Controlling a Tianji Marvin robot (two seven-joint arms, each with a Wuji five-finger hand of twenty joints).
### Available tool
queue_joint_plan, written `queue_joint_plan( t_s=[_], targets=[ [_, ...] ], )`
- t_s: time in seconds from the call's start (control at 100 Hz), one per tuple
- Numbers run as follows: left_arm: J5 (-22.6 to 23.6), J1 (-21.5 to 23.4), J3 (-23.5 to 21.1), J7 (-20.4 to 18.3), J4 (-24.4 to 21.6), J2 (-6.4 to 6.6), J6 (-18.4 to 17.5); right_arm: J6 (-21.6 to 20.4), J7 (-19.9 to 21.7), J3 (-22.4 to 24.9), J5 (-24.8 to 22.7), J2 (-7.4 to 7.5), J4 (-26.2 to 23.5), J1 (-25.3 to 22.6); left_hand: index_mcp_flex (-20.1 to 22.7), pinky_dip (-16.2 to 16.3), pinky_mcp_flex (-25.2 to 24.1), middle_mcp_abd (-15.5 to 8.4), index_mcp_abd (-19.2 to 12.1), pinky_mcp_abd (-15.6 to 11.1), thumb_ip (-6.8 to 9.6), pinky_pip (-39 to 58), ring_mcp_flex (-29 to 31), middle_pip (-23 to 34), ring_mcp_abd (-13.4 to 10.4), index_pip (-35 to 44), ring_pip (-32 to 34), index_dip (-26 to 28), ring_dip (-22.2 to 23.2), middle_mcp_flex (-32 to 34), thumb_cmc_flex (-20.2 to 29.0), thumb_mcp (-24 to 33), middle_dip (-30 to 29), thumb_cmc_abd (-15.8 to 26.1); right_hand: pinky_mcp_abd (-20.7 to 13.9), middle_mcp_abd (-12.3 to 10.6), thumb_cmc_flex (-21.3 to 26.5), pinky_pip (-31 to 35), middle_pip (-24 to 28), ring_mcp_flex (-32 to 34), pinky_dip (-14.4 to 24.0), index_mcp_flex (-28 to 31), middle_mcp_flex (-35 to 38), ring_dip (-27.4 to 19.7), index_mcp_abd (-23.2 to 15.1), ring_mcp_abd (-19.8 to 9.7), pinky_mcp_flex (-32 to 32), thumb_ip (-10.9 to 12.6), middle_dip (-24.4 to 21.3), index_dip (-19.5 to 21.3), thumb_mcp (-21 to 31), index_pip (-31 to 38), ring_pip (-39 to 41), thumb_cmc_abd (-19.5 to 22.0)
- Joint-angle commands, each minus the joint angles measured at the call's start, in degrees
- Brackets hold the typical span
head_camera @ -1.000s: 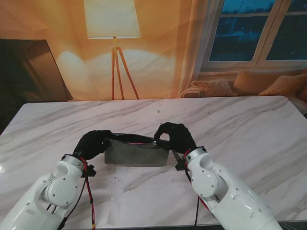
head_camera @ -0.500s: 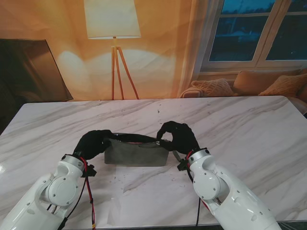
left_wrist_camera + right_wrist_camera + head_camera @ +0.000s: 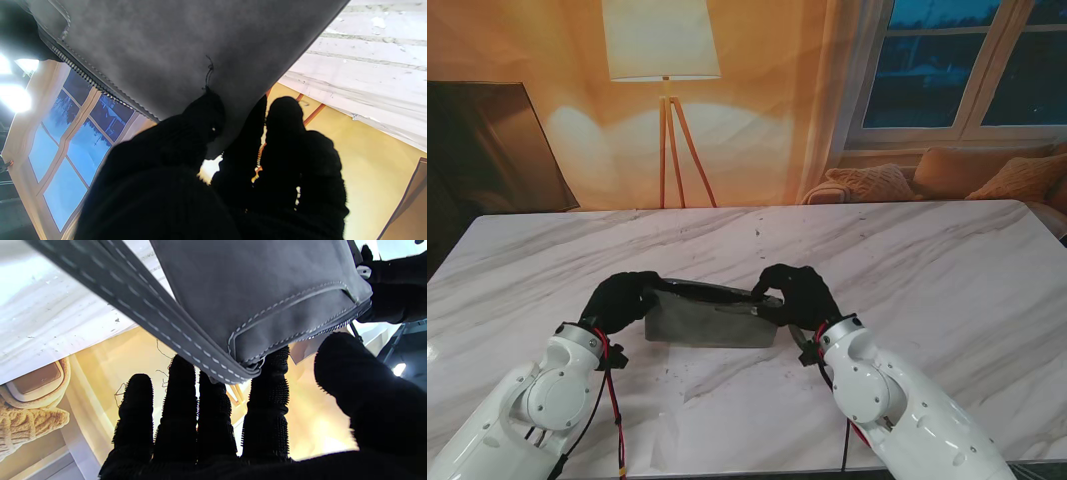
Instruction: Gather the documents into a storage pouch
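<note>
The grey pouch (image 3: 712,318) stands on the counter (image 3: 947,260), its left top corner pinched between the left hand (image 3: 623,296) fingers and the right hand (image 3: 795,295) part open at the right top corner; judging by that, the mouth is being readied, needing a steady hold

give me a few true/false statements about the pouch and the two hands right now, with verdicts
1. The grey pouch stands on the marble table between the two hands. True.
2. The left hand is flat on the table, away from the pouch. False: it grips the pouch's left end.
3. The right hand is at the pouch's right top corner. True.
4. The pouch has a zipper along its top edge. True.
5. A stack of documents lies on the table beside the pouch. False: no loose papers show on the table.
6. The floor lamp stands on the table. False: it stands behind the table.
</note>
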Motion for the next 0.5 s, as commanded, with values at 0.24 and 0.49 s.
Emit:
queue_joint_plan(
  t_s=[0.24,0.49],
  targets=[
    [0.1,0.2,-0.1,-0.7,0.2,-0.14,-0.1,0.6,-0.2,1.2,1.9,-0.29,-0.5,-0.8,0.8,-1.2,-1.7,-1.0,1.7,-4.2,0.11,-1.3,-0.2,0.8,3.8,3.5,1.1,0.3,0.3,1.3,0.7,-0.6,0.0,2.0,-2.2,-0.9,-3.7,-0.5,0.3,-0.6,2.0,-5.8,-2.3,-0.1,1.6,-1.6,1.0,6.7,0.4,4.8,-0.7,-9.3,-0.1,3.2],
    [-0.2,0.4,0.2,-0.2,0.3,-0.3,0.5,2.5,-2.4,4.6,1.0,-0.53,-1.2,-1.6,0.9,-1.3,-1.7,-0.8,1.6,-4.2,0.17,-1.4,-0.1,0.7,3.9,3.4,1.0,0.3,0.2,1.4,0.8,-0.7,0.0,1.9,-2.2,-0.8,-2.8,0.9,1.1,0.4,2.4,-9.3,-2.2,0.1,2.2,-1.5,1.7,7.6,0.7,6.0,1.4,-11.3,0.8,2.3]
  ],
)
